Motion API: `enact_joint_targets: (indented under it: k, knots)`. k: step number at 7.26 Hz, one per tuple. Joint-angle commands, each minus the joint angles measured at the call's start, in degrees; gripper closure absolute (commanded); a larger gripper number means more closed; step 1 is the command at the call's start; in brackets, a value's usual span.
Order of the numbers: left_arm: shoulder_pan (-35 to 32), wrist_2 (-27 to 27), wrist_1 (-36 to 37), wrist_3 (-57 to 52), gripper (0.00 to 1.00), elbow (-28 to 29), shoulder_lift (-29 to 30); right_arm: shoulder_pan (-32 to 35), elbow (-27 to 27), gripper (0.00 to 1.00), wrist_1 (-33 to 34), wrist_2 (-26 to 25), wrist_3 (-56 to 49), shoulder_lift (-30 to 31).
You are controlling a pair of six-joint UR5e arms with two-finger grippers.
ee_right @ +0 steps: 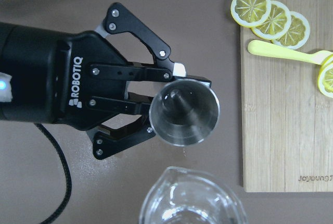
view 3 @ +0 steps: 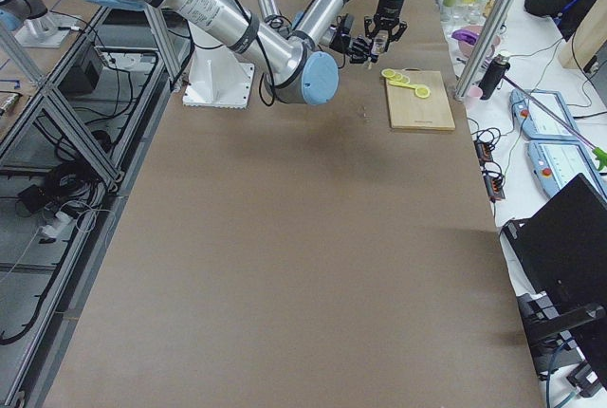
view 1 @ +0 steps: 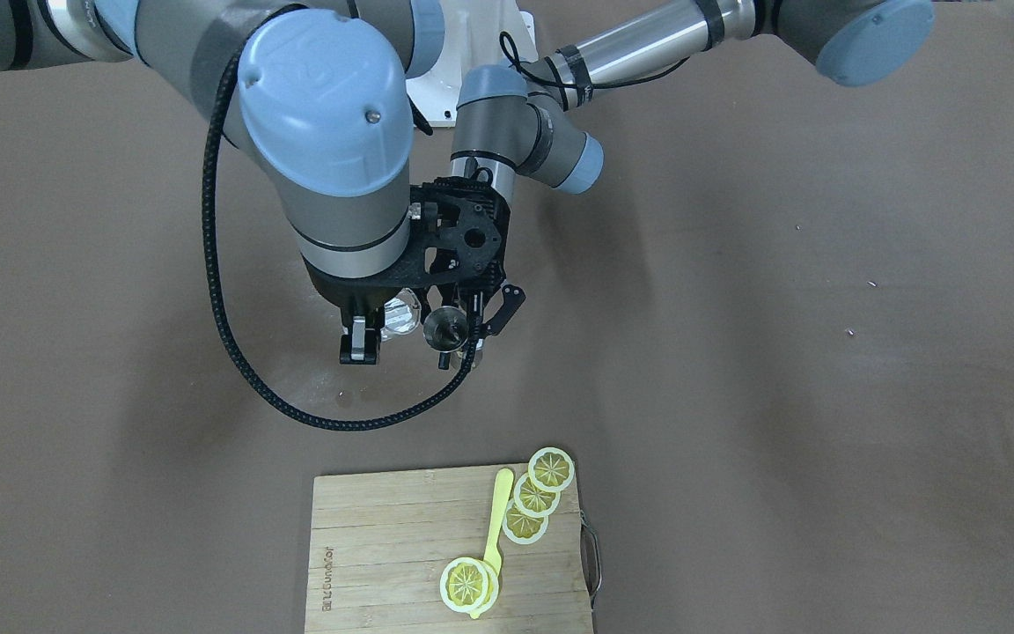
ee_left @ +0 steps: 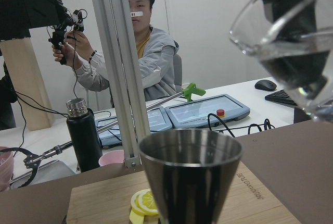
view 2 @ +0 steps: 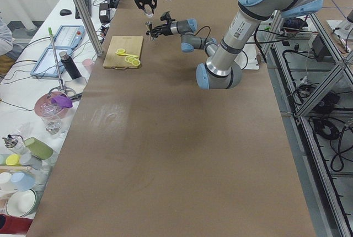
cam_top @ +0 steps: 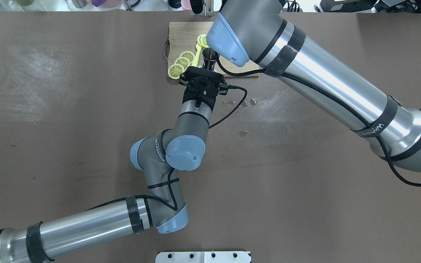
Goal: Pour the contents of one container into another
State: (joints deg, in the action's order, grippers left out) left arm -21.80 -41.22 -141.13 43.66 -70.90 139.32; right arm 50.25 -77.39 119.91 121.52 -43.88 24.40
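**Operator:** Now, where is the steel jigger [ee_right: 184,112] sitting, and which way is its axis running?

**Technician:** It is hanging clear of the table [view 1: 824,440], on the robot's side of the cutting board [view 1: 384,563] and not over it. Its long axis is standing vertical, with the mouth facing up. The left gripper [ee_right: 165,100] is reaching in level from the side and clamping the cup wall from both sides.

**Operator:** And the source vessel?

**Technician:** The glass beaker [ee_right: 190,200] is riding in the right gripper [view 1: 379,328], which is gripping its body. In the left wrist view the beaker is leaning, with its lip sitting above the jigger's rim and off to one side. What looks like clear liquid is lying against its lower wall. In the right wrist view a gap is showing between the two rims, so they are not touching.

**Operator:** Which relation is governing the pour?

**Technician:** Lip over mouth. By my reading, the lip is pointing toward the jigger but is not yet lying squarely over the opening. The right arm is probably needing a small advance toward the left gripper before tipping more. The left arm is only needing to hold the jigger plumb.

**Operator:** Anything nearby?

**Technician:** Lemon slices [view 1: 551,468] and a yellow spoon [view 1: 498,511] are lying on the board, well apart from both vessels. Droplets [cam_top: 253,102] are showing on the table.
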Motion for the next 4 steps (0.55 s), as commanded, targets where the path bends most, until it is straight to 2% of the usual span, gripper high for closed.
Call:
enact_joint_targets:
  k: [1,4]
  knots:
    - [0.0,0.0,0.2,-0.2,1.00,0.1,0.1,-1.2,3.2,1.00,0.9,-2.5,-1.5,-2.5]
    - [0.0,0.1,0.2,-0.5,1.00,0.5,0.1,-2.3,3.9,1.00,5.9,-5.3,-6.9,-4.2]
